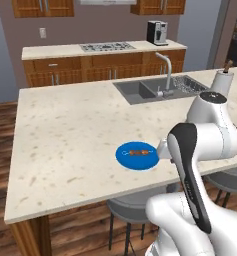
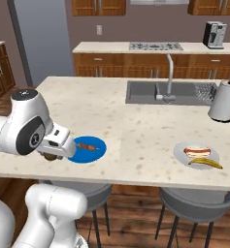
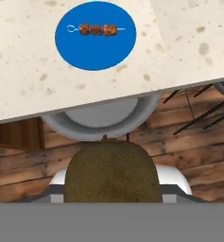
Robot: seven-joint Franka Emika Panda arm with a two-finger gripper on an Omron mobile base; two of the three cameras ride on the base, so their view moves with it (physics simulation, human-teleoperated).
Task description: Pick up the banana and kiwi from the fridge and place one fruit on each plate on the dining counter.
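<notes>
Nearest to us, the gripper [image 2: 52,154] is clamped on the kiwi [image 3: 112,172], a brown oval that fills the lower middle of the hand view and shows as a small dark lump under the hand in the right base view. We judge the fruit to hang just off the near edge of the tabletop [image 1: 65,135], above a grey stool seat [image 3: 101,120], not yet over stone.

Just beyond the edge lies the blue plate [image 2: 98,151], already bearing a skewer of browned pieces [image 3: 97,29]. Well to the right, near the same edge, sits the pale grey plate [image 2: 180,153], holding a hot dog [image 2: 198,151] with the banana [image 2: 208,163] along its near rim.

We take the banana's step as done and the kiwi's delivery as the step in hand. The next move calls for carrying the kiwi forward over the blue plate, lowering it onto bare blue beside the skewer, and only then parting the fingers; an oval fruit may roll if released high.

Farther back stand the sink [image 1: 140,90], the faucet [image 1: 166,70] and a paper-towel roll [image 2: 224,100].
</notes>
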